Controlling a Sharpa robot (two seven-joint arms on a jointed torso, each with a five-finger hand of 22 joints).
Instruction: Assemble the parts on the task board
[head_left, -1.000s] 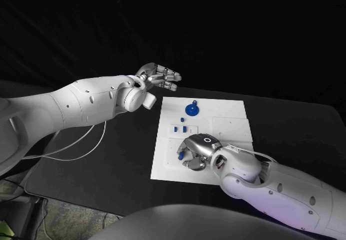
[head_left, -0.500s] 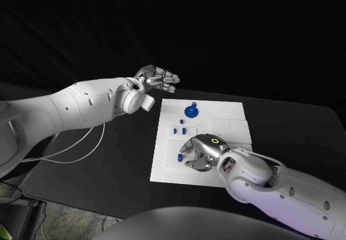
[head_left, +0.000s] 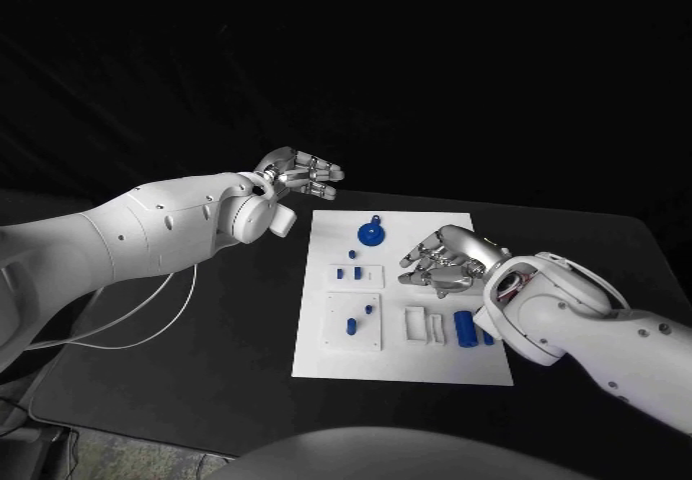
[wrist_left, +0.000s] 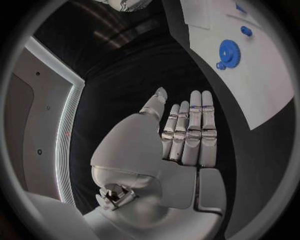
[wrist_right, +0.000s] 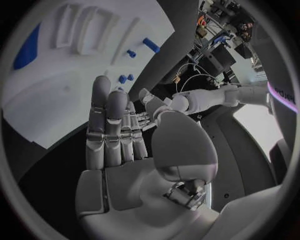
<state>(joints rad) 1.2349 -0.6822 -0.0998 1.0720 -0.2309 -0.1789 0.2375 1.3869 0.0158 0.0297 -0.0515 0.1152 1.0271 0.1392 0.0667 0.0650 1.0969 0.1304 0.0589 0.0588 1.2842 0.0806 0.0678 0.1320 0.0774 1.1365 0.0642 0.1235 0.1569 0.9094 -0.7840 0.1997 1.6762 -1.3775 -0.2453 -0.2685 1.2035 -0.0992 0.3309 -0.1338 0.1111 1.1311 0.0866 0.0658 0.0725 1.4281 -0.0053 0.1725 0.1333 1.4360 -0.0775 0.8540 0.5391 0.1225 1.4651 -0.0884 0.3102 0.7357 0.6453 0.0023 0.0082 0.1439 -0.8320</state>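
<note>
The white task board (head_left: 335, 356) lies in the middle of the black table. A blue gear (head_left: 372, 234) sits near its far edge, and small blue pegs (head_left: 348, 271) stand just nearer than it. Two blue pieces (head_left: 352, 325) lie on the near left panel. A blue cylinder (head_left: 464, 328) lies by the white slots (head_left: 418, 323). My right hand (head_left: 447, 262) hovers over the board's middle right with fingers spread and the palm (wrist_right: 125, 170) empty. My left hand (head_left: 299, 170) is raised beyond the board's far left corner, fingers (wrist_left: 190, 132) straight and holding nothing.
Black table surface (head_left: 216, 330) surrounds the board on all sides. A thin white cable (head_left: 137, 318) loops over the table under my left arm. In the left wrist view the gear (wrist_left: 229, 51) and the board's edge (wrist_left: 262, 95) lie beyond the fingertips.
My right hand has lifted off the board's near left panel and moved toward the far right, uncovering the slots and the blue cylinder. My left hand barely shifted.
</note>
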